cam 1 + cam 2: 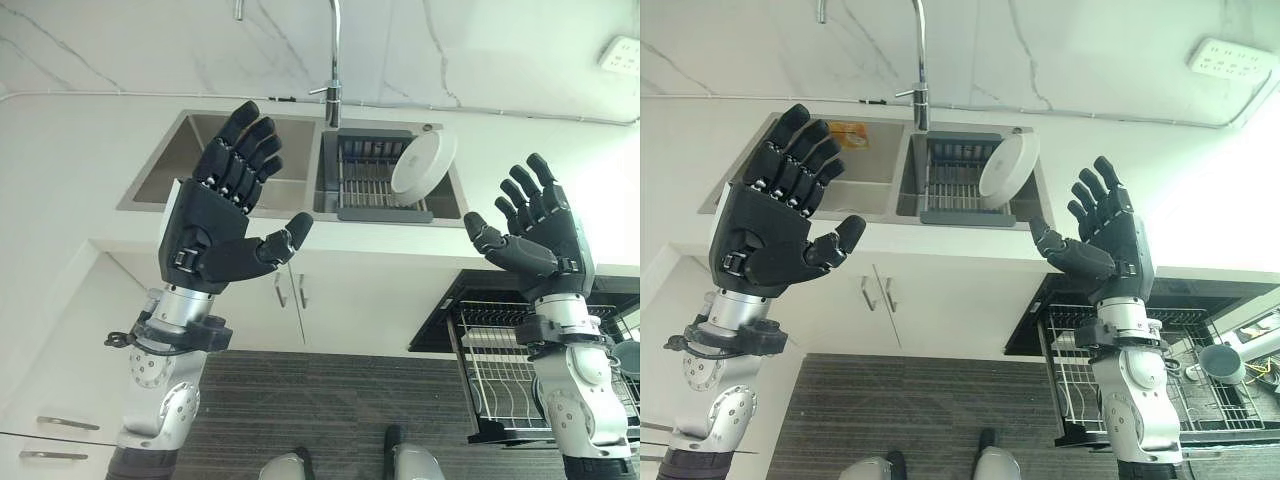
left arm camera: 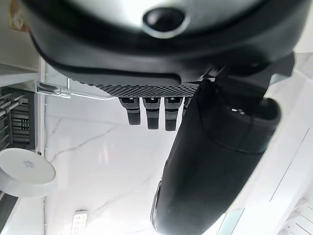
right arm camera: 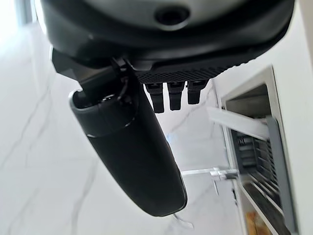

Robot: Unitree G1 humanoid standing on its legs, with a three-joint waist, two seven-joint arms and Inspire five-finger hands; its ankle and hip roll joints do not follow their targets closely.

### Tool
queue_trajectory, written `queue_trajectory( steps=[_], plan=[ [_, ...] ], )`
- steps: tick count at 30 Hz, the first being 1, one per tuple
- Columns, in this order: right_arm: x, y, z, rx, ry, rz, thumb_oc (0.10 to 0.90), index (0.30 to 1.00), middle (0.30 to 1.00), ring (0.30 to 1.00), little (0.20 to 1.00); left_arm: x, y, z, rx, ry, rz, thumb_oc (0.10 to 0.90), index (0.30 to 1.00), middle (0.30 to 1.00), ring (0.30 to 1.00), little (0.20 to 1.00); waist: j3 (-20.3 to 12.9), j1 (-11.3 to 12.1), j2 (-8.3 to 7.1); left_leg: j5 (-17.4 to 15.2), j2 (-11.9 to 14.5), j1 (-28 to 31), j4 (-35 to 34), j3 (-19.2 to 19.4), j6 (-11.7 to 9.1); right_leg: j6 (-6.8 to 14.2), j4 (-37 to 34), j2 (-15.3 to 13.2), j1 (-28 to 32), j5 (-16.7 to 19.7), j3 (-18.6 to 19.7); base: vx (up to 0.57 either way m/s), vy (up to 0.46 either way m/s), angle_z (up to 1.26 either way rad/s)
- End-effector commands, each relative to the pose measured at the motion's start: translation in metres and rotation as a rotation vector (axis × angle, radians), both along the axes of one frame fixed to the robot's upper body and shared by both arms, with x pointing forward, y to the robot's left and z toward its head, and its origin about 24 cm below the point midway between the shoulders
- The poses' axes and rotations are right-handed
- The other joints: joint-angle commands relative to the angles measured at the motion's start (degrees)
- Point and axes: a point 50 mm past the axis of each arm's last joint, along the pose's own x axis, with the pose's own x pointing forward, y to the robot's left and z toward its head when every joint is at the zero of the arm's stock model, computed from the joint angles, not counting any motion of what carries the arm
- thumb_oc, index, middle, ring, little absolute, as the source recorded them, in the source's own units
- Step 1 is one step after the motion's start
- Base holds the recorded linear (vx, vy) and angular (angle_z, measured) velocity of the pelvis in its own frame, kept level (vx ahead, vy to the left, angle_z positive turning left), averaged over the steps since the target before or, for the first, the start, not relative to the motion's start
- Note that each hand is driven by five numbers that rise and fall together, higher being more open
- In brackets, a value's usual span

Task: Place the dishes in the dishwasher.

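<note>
A white plate (image 1: 423, 162) leans upright in the dark dish rack (image 1: 372, 180) inside the right basin of the sink (image 1: 285, 160); it shows too as the plate (image 2: 25, 171) in the left wrist view. My left hand (image 1: 215, 225) is raised in front of the left basin, fingers straight, holding nothing. To the right of the sink my right hand (image 1: 540, 235) is lifted the same way, open and empty. Below it the dishwasher's wire rack (image 1: 1080, 385) is pulled out, with a grey cup (image 1: 1222, 362) at its right end.
A tall tap (image 1: 334, 60) stands behind the sink against the marble wall. White cabinet doors with handles (image 1: 290, 290) sit under the counter. A wall socket (image 1: 1220, 58) is at the upper right. Dark floor lies below.
</note>
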Motion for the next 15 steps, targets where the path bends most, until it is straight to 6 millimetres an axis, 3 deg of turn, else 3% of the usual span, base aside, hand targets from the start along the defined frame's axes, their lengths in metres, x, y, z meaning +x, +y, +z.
queue_trajectory(
  steps=[1, 4, 10, 15],
  plan=[
    [0.004, -0.007, 0.061, -0.064, -0.246, -0.006, 0.8, 0.9, 0.9, 0.9, 0.9, -0.014, -0.011, 0.053, 0.033, -0.276, -0.016, 0.8, 0.9, 0.9, 0.9, 0.9, -3.66, -0.65, 0.89, -6.45, 1.17, 3.09, -1.47, 0.2, -0.87, 2.92, 0.56, 1.28, 3.94, -7.56, -0.6, 0.12, -0.128, -0.09],
    [0.01, -0.007, 0.068, -0.079, -0.238, -0.006, 0.8, 0.9, 0.9, 0.9, 0.9, -0.009, -0.012, 0.046, -0.037, -0.201, -0.065, 0.8, 0.9, 0.9, 0.9, 0.9, -4.48, -0.24, 1.12, -6.17, 2.05, 3.35, -1.47, 0.31, -1.66, 2.29, 0.56, 1.81, 4.76, -8.52, -1.11, 0.08, -0.114, -0.1],
    [0.02, -0.011, 0.075, -0.079, -0.218, -0.007, 0.8, 0.9, 0.9, 0.9, 0.9, -0.006, -0.016, 0.035, -0.005, -0.148, -0.049, 0.8, 0.9, 0.9, 0.9, 0.9, -5.35, 0.74, 1.66, -5.69, 2.55, 3.28, -1.47, -0.79, -2.6, 1.68, 0.56, 2.16, 5.64, -9.44, -1.91, 0.05, -0.059, 0.12],
    [0.033, -0.006, 0.076, -0.091, -0.186, 0.01, 0.8, 0.9, 0.9, 0.9, 0.9, -0.002, -0.025, 0.026, 0.065, -0.083, -0.168, 0.8, 0.9, 0.9, 0.9, 0.9, -5.91, 1.47, 2.02, -5.47, 2.37, 3.34, -1.47, -1.82, -2.97, 1.48, 0.56, 2.0, 6.37, -9.8, -2.75, 0.03, -0.017, 0.07]
  ],
)
